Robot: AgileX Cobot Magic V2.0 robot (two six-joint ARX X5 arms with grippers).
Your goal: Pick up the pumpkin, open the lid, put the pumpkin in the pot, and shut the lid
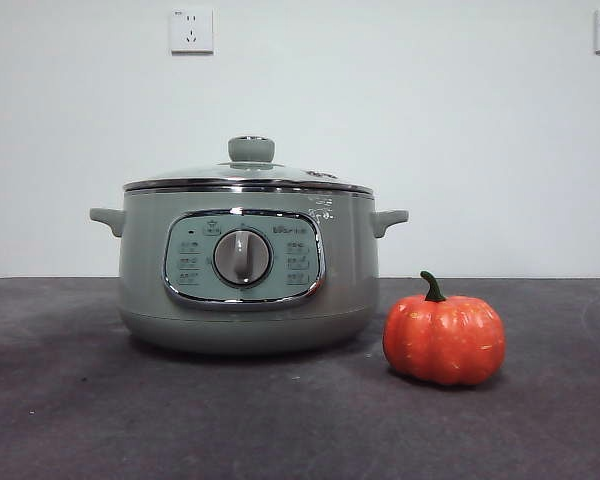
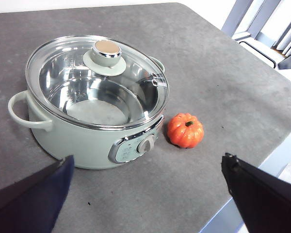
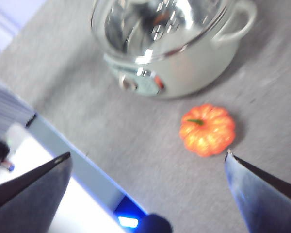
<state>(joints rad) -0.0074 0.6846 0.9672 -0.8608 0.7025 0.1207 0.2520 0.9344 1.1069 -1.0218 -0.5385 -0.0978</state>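
Pickup not begun: pumpkin [image 1: 444,340] on desk [image 1: 280,420] beside lidded pot [image 1: 245,265]; both grippers' fingers [image 3: 31,194] wide open, empty; next, descend onto pumpkin.

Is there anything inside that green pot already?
Through the clear glass lid the pot shows only its bare shiny metal bowl, with no food. The pumpkin sits outside on the table, beside the pot. The knob hides a small patch of the inside.
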